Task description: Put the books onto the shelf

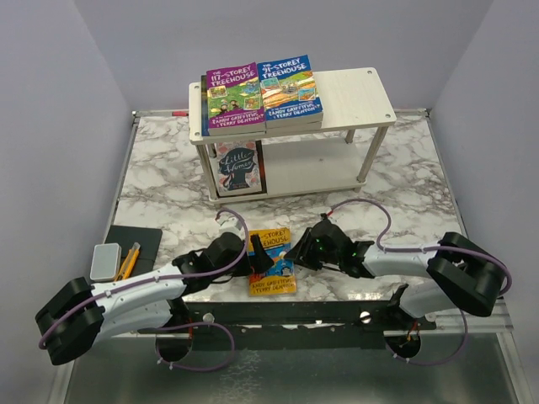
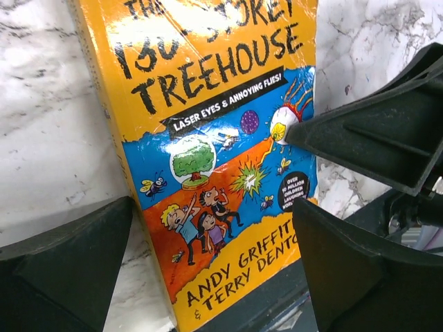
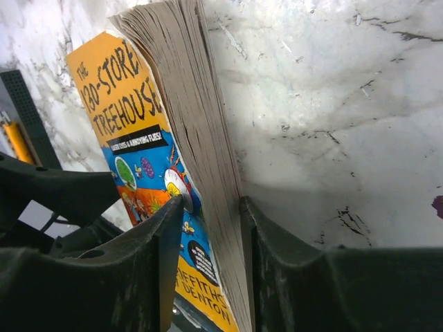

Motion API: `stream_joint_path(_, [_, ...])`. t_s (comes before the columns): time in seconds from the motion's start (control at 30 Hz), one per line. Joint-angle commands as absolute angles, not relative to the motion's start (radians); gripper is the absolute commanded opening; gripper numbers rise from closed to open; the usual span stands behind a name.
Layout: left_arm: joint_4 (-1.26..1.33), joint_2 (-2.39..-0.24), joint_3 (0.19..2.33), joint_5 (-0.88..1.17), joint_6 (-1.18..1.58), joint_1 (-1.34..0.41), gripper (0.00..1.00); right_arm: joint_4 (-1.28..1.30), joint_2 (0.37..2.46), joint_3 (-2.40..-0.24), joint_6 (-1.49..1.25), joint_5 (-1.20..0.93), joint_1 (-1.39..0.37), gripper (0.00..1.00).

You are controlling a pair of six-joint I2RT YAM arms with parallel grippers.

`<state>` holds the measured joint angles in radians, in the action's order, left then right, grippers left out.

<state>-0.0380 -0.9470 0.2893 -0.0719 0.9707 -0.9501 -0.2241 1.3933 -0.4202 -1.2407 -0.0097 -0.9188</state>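
Observation:
An orange Treehouse book (image 1: 274,263) lies near the table's front edge between my two grippers. My right gripper (image 1: 298,252) is shut on its right-hand page edge (image 3: 201,138), one finger on the cover and one under the pages, and that edge is tipped up off the marble. My left gripper (image 2: 211,228) is open and hangs over the book's (image 2: 214,159) middle, touching nothing. On the white shelf (image 1: 358,93) at the back, a purple book (image 1: 229,101) and a blue book (image 1: 289,88) lie on the top tier. A dark book (image 1: 240,168) stands on the lower tier.
A small grey case (image 1: 106,261) and a yellow pen (image 1: 127,261) rest on a dark mat (image 1: 139,240) at the front left. The table's front rail (image 1: 337,316) runs just in front of the orange book's lower edge.

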Motion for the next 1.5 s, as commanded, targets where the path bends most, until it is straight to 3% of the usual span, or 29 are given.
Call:
stream_joint_path(0.0, [-0.02,-0.995,0.269,-0.083,0.951,-0.948,0.99,-0.045,1.462,-0.417,-1.219,0.06,-0.958,0.38])
stream_joint_path(0.13, [-0.004,-1.041,0.281,-0.076,0.933,-0.948,0.99,-0.032,1.479,-0.421,-1.202,0.074,-0.965,0.24])
stream_joint_path(0.27, [0.024,-1.074,0.306,-0.06,0.924,-0.948,0.99,-0.016,1.498,-0.416,-1.194,0.09,-0.966,0.01])
stream_joint_path(0.83, [-0.025,-1.078,0.279,-0.047,0.95,-0.946,0.99,-0.222,1.343,-0.116,-1.251,0.007,-0.885,0.0])
stream_joint_path(1.2, [0.251,-1.174,0.183,0.195,1.03,-0.943,0.98,-0.59,1.547,-0.011,-1.3,-0.137,-0.864,0.0])
stream_joint_path(1.33, [0.363,-1.213,0.149,0.238,1.057,-0.939,0.92,-0.731,1.665,0.016,-1.315,-0.173,-0.864,0.0])
stream_joint_path(1.47, [0.4,-1.229,0.158,0.254,1.058,-0.938,0.76,-0.845,1.754,0.025,-1.327,-0.195,-0.864,0.0])
